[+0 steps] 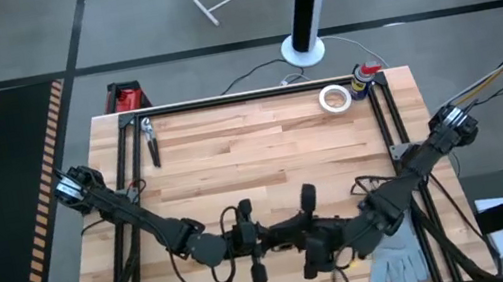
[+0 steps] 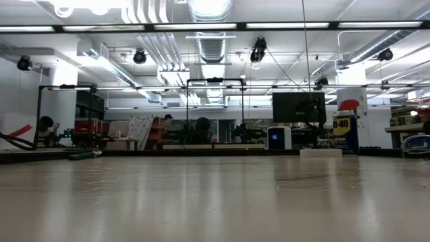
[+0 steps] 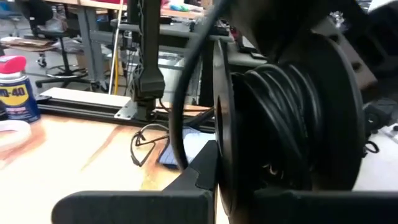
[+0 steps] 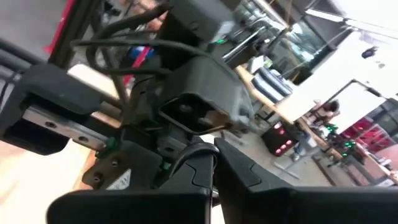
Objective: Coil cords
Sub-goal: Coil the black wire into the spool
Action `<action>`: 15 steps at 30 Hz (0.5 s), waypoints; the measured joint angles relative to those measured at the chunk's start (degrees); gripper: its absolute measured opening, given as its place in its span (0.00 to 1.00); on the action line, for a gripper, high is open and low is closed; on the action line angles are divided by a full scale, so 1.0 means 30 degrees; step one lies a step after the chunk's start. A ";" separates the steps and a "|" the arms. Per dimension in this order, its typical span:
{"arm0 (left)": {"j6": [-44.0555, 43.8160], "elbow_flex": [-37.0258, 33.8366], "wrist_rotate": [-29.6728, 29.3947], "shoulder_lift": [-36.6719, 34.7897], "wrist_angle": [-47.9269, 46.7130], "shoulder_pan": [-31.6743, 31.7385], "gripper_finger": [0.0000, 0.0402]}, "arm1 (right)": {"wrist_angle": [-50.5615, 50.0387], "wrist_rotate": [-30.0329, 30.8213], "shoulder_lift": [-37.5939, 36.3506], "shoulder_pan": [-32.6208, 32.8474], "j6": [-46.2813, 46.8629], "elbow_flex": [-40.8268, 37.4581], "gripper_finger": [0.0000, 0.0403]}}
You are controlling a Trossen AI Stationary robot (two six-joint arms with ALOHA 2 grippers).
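Note:
Both grippers meet nose to nose near the middle of the table's near edge, my left gripper [image 1: 259,238] facing my right gripper [image 1: 297,238]. A pair of black-framed safety glasses lies on the wood by the right arm's forearm, and also shows in the left wrist view. Close before the left wrist camera, several turns of black cable [image 3: 280,124] sit between two round dark discs; whether this is a cord or the arm's own cable I cannot tell. My right gripper [image 4: 214,169] is shut, close under the left arm's wrist housing [image 4: 199,115]. My right gripper has its two fingertips [image 4: 200,165] together with only a slit between them. A thin dark strand [image 4: 186,158] curves right beside the tips. Whether the tips pinch it I cannot tell.
A grey glove [image 1: 402,259] lies at the near right corner. At the far right stand a white tape roll [image 1: 333,99] and a spray can [image 1: 364,78]. Pliers [image 1: 150,142] lie at the far left. A black frame [image 1: 254,93] rims the table.

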 joint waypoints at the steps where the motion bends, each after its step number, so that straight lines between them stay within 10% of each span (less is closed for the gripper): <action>1: 0.0010 -0.0003 -0.0011 0.0000 -0.0021 0.0067 0.00 | -0.0525 -0.0268 0.0197 -0.0067 0.0155 0.0298 0.01; 15: -0.0230 -0.0044 -0.0583 0.0007 -0.0332 0.0353 0.00 | -0.4846 0.0628 0.1825 -0.0209 -0.0480 0.4026 0.09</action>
